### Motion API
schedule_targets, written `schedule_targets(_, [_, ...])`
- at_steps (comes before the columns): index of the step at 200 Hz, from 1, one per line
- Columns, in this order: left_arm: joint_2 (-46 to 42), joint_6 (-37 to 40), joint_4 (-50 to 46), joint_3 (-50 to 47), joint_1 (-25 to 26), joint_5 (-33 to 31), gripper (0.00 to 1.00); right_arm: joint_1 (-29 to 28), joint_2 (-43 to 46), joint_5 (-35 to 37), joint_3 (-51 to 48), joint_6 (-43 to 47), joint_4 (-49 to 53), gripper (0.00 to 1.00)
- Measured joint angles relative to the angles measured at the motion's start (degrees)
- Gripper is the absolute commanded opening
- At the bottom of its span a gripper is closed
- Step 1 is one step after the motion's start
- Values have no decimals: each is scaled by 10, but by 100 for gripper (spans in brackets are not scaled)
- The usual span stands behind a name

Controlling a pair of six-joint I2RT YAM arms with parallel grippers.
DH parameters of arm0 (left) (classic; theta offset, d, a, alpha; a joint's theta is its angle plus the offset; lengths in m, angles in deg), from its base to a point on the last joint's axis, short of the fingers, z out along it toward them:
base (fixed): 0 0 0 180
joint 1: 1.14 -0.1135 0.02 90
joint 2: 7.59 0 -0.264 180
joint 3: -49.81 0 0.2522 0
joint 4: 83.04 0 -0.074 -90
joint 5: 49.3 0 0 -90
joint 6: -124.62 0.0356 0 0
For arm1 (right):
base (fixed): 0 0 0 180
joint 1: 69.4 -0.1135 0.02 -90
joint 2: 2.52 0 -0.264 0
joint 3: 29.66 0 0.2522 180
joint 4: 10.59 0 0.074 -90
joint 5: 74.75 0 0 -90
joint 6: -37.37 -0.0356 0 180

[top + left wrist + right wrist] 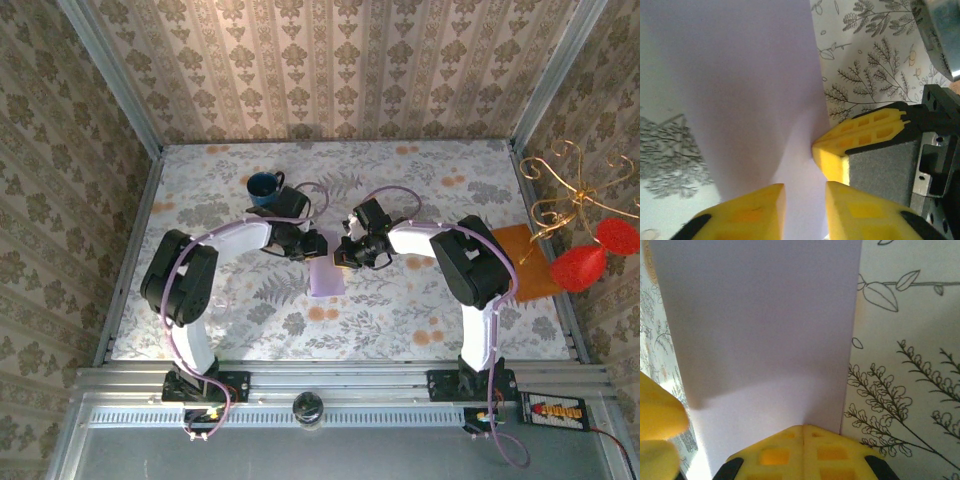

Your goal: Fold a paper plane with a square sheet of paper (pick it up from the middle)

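— Working down by size, what comes first?
— The table (430,320), flower-print cloth, papered walls on three sides. Next the left arm (182,275) and the right arm (478,262), both bent inward so their wrists meet near the table's middle.
— Loose items?
— An orange-brown flat rectangle (523,262) at the right edge, its left side hidden by the right arm's elbow. Then the square sheet of paper (327,279), pale lilac, mid-table, just on the near side of both wrists. From above it reads as a narrow upright oblong. Smaller again, a blue mug (263,187) farther back, beyond the left wrist, well apart from the paper.
— And the grips?
— On the right gripper (802,432) the yellow fingers are pressed together tip to tip, resting on the paper near the middle of a long edge. The left gripper (805,202) sits close beside it. Its fingers stand slightly parted, with lilac paper showing in the gap. Not pinched, as far as I can see.
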Motion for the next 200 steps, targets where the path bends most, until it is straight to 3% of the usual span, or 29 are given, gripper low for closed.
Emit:
schedule_targets(30, [17, -18, 9, 0, 14, 10, 6, 0, 0, -1, -2, -4, -3, 0])
schedule_targets(59, [31, -29, 13, 0, 18, 15, 0, 2, 0, -5, -6, -13, -9, 0])
schedule_targets(139, [54, -31, 28, -5, 16, 30, 0, 3, 0, -7, -9, -17, -12, 0])
schedule_targets(200, [56, -11, 49, -34, -21, 67, 0, 3, -6, -6, -4, -17, -2, 0])
